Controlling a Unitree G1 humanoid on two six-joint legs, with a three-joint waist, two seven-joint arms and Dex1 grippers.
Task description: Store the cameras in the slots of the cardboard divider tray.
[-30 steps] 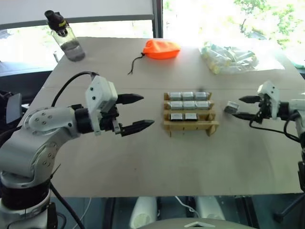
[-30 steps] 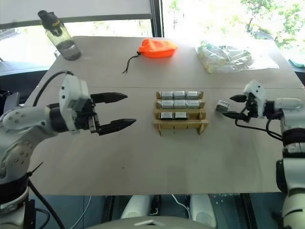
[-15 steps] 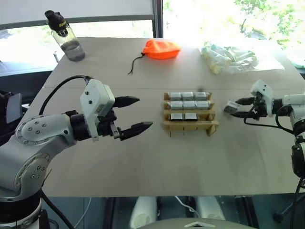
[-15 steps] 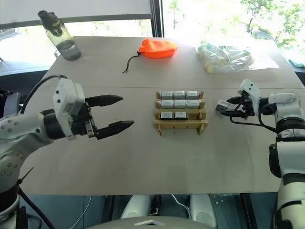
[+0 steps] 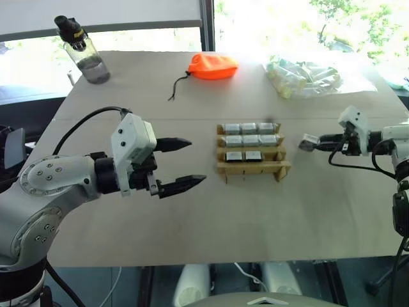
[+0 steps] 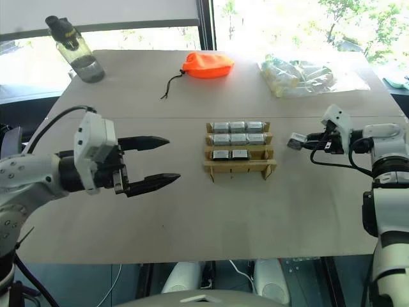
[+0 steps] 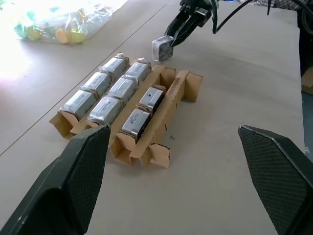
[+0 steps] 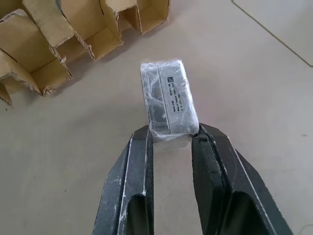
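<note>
The cardboard divider tray [image 5: 252,168] sits mid-table. Its two back rows each hold three cameras [image 5: 250,140]; the third row holds two, and its slot at the right end is empty [image 7: 168,81]. Just right of the tray, my right gripper [image 5: 317,142] is shut on one more silver-grey wrapped camera [image 8: 168,103], pinching its near end between both fingers [image 8: 142,147]. That camera [image 7: 161,48] is beside the tray's right end, outside the slots. My left gripper [image 5: 197,161] hovers open and empty to the left of the tray, pointing toward it.
An orange drawstring pouch [image 5: 214,66] lies at the back centre. A clear bag of pale items [image 5: 307,75] is at the back right, and a water bottle [image 5: 83,48] stands at the back left corner. Bare tabletop [image 5: 255,217] runs in front of the tray.
My right gripper's fingers, open around the loose camera a second ago, have closed onto it. The left arm has stayed about where it was.
</note>
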